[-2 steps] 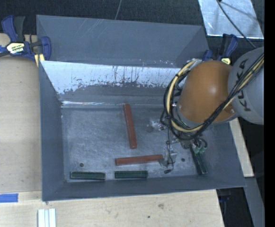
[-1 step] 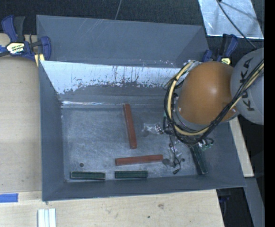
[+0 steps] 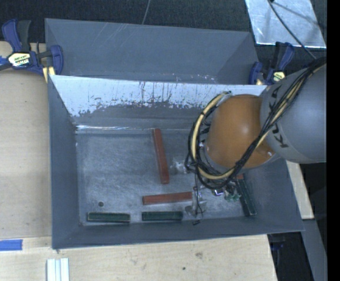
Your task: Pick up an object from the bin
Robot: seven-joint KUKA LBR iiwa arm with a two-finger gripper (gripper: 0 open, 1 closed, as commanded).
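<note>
Two-finger gripper [image 3: 197, 208] low at right end of flat reddish-brown stick [image 3: 167, 199]; claw width impossible to tell. Possible end-on pinch, knocking stick into dark green bar [image 3: 161, 216].

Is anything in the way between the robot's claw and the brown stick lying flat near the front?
Nothing visible is. The gripper sits right at the end of that brown stick nearest the arm. A green stick lies close in front of the brown one, alongside it, not across the way.
</note>
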